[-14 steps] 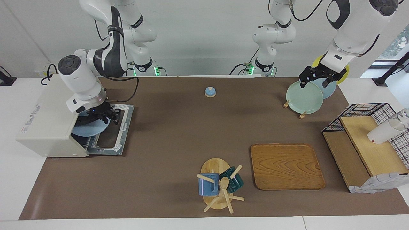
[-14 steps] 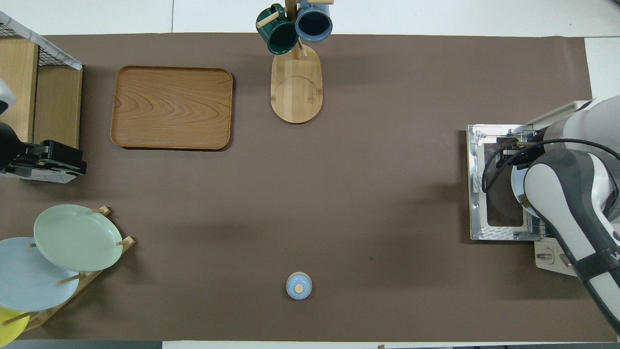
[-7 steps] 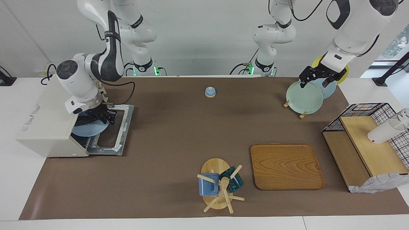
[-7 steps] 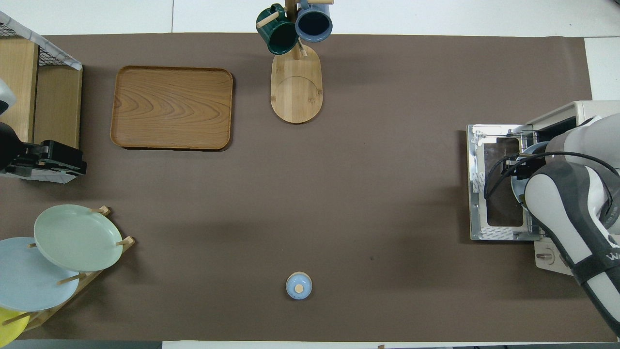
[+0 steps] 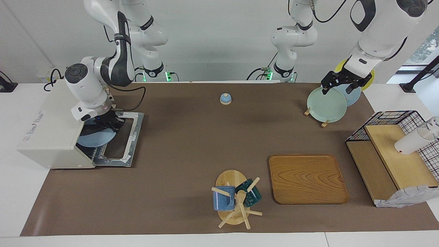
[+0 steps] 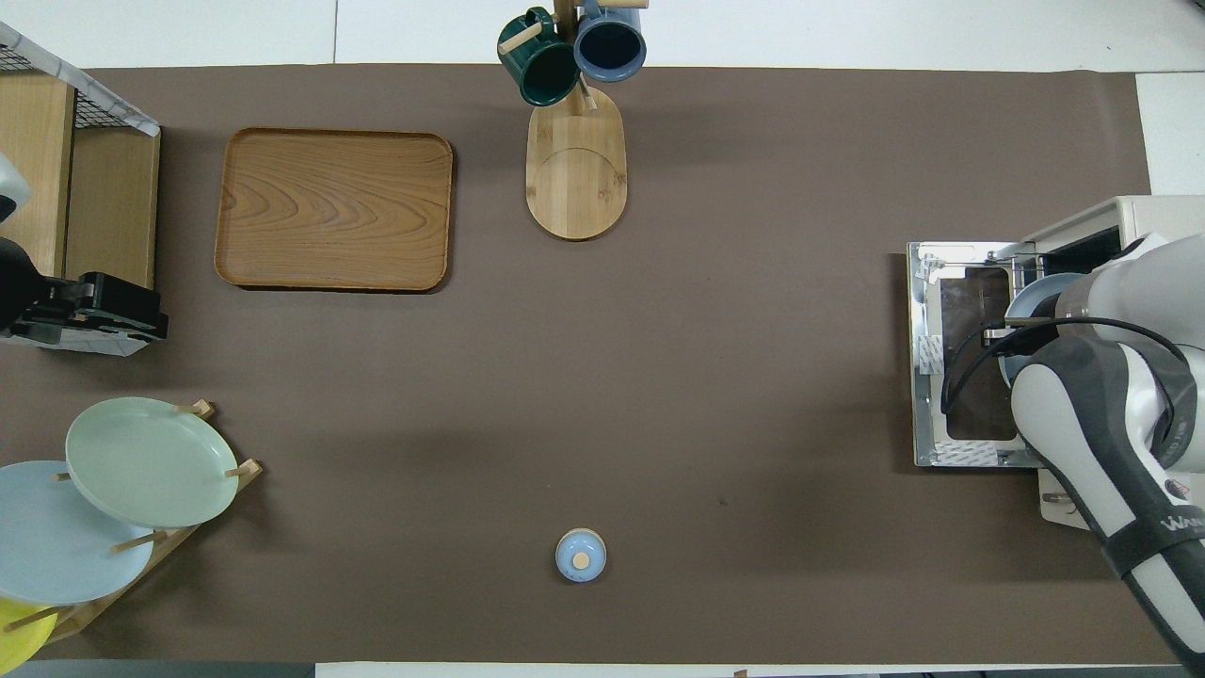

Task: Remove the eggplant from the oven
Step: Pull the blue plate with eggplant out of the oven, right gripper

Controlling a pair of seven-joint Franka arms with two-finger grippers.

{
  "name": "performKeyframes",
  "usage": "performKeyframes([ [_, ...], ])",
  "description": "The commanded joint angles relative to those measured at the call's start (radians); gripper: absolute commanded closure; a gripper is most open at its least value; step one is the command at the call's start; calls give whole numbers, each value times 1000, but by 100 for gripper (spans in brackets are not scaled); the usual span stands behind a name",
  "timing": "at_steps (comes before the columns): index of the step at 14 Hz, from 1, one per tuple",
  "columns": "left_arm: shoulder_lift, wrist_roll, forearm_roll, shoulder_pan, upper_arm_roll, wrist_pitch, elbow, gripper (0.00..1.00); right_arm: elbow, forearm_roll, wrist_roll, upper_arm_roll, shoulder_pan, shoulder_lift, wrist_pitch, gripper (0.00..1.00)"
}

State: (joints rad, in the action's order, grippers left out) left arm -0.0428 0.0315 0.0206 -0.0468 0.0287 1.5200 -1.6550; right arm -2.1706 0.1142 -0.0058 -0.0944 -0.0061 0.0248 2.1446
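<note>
Edged R gripper (image 5: 107,124) a touch toward 9 o'clock in facing view vs 1 s ago, closer into mouth of oven (image 5: 51,130); uncovered more of blue plate (image 6: 1034,292) in overhead view. No change elsewhere.

Progress, as judged: oven door (image 5: 126,145) already down flat, at 3 o'clock of oven body in facing view. Plate sat in oven mouth, partly poking out over door. Eggplant not made out anywhere. Prob. on plate beneath R gripper, hidden by wrist, so still in oven. Opening and reach done; grasp unconfirmed; lift-out and set-down on table still to do.

Jaws: R gripper low over plate's edge at oven's mouth. Width and contact w/ plate or eggplant: cannot tell. L gripper (image 5: 337,88) waited over plate rack (image 5: 313,115) at 2 o'clock of facing view, jaws spread wide, holding nothing.
</note>
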Motion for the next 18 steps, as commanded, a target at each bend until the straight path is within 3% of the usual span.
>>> performKeyframes([
  [1, -16, -9, -18, 10, 8, 14, -12, 0, 120, 77, -14, 13, 89, 19, -169, 100],
  [4, -16, -5, -18, 10, 8, 6, -12, 0, 283, 104, 30, 15, 249, 66, -296, 100],
  [9, -16, -5, -18, 10, 8, 11, -12, 0, 445, 75, 354, 27, 506, 122, -361, 100],
  [11, -16, -5, -19, 12, 7, 16, -16, 0, 634, -23, 499, 36, 592, 255, -425, 100],
  [14, -16, -5, -21, 18, 5, 17, -14, 0, 946, -21, 721, 50, 719, 522, -512, 100],
  [16, -16, -5, -21, 18, 4, 19, -14, 0, 991, -22, 838, 53, 773, 593, -439, 100],
  [18, -16, -7, -21, 21, 5, 22, -14, 0, 979, -33, 872, 56, 795, 598, -355, 100],
])
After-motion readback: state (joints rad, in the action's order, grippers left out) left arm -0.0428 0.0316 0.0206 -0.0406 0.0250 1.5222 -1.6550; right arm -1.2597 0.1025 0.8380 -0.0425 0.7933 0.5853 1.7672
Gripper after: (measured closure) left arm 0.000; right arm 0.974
